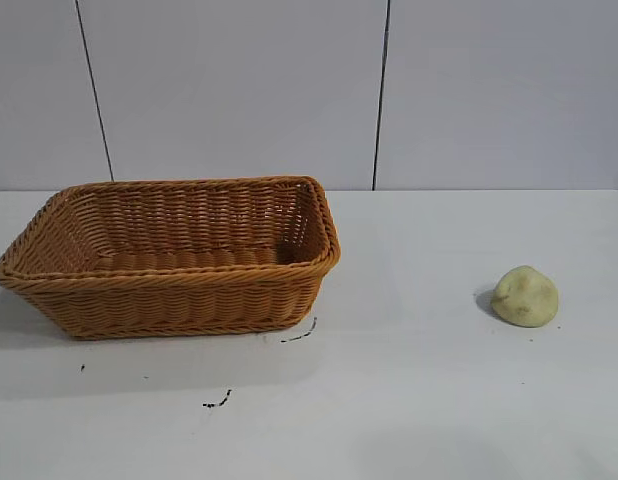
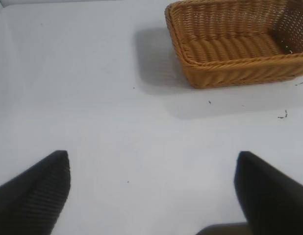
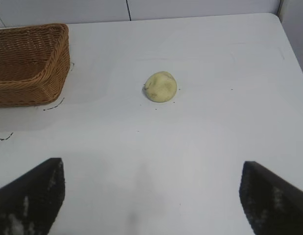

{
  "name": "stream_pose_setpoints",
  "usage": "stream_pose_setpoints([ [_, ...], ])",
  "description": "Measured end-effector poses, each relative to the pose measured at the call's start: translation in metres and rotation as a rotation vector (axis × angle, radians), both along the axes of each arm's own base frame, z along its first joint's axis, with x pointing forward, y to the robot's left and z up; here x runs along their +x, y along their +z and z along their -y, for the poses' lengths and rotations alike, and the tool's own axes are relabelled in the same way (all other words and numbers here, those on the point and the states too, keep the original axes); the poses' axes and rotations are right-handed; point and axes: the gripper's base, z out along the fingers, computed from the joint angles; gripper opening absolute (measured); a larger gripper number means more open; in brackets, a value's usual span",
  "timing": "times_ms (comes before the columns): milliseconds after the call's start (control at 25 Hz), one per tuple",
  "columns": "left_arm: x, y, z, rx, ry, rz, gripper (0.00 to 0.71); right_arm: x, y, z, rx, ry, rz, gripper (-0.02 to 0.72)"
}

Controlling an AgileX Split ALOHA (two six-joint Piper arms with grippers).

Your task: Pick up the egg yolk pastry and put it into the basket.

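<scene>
The pastry (image 1: 525,296) sat alone on the white table (image 1: 419,400), well to the right of the wicker basket (image 1: 169,300), which stood empty with nothing yet placed in it. The right gripper (image 3: 151,196) hovered short of the pastry with its jaws spread wide and holding nothing, and the left gripper (image 2: 151,191), likewise wide and empty, hung over bare table near the basket. The pastry looked light, soft and crumbly, so a gentle pinch across the widest part of its dome, low near the table, seemed safest to avoid crushing it.
</scene>
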Motion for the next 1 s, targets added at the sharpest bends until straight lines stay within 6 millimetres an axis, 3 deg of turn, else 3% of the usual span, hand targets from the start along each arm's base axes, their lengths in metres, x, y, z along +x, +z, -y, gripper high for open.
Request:
stream_pose_setpoints([
  [320, 0.0, 0.0, 0.0, 0.0, 0.0, 0.0, 0.693, 0.001, 0.001, 0.002, 0.007, -0.028, -0.008, 0.696],
  [480, 0.0, 0.0, 0.0, 0.0, 0.0, 0.0, 0.693, 0.016, 0.018, 0.002, 0.007, -0.029, -0.071, 0.696],
  [720, 0.0, 0.0, 0.0, 0.0, 0.0, 0.0, 0.693, 0.067, 0.065, 0.002, 0.006, -0.031, -0.187, 0.696],
  [1000, 0.0, 0.0, 0.0, 0.0, 0.0, 0.001, 0.693, 0.151, 0.103, 0.001, 0.002, -0.03, -0.331, 0.696],
])
